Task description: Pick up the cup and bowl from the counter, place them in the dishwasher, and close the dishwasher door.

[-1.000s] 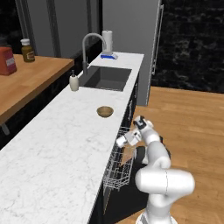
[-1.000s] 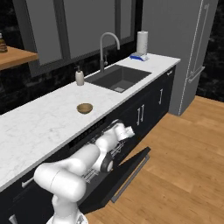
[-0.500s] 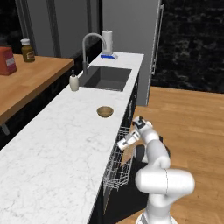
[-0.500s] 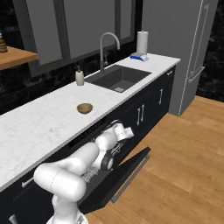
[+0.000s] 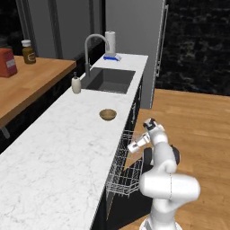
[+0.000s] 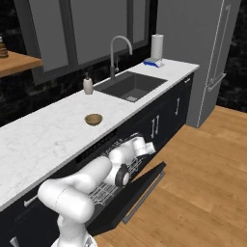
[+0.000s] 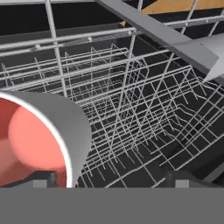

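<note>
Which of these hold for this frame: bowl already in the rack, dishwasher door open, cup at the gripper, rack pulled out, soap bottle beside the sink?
1. The bowl is in the rack. False: it sits on the counter.
2. The dishwasher door is open. True.
3. The cup is close at the gripper, over the rack wires. True.
4. The rack is pushed fully in. False: it is pulled out over the door.
5. A soap bottle stands beside the sink. True.

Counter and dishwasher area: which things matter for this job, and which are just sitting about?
Job:
cup, by the tool
bowl on counter
dishwasher rack
dishwasher door, open

Sitting about:
soap bottle
faucet
paper towel roll
jar
</note>
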